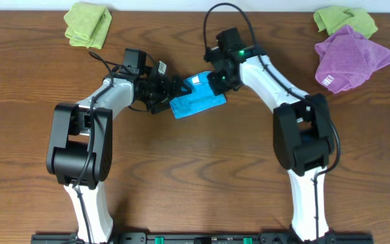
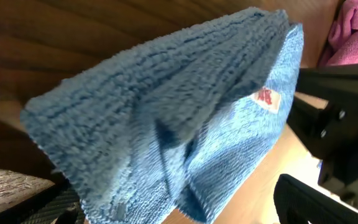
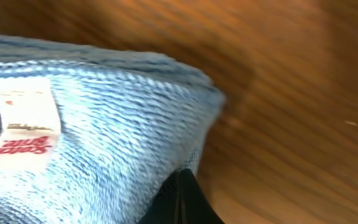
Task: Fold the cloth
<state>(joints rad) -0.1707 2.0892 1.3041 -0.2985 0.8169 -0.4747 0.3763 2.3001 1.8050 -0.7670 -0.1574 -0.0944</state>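
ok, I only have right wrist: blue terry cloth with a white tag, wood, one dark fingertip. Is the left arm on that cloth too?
Observer: Yes. Overhead, the left gripper is at the left end of the sky-blue terry cloth, and the right gripper is at its upper right end.
Operator: Cloth flat?
Observer: No. Left wrist shows it bunched in thick layers, with the white tag facing outward.
Operator: Anything else on the table?
Observer: A purple terry cloth and a lime-green cloth lie at the far right, and a second lime-green cloth at the far left. All are apart from the blue one.
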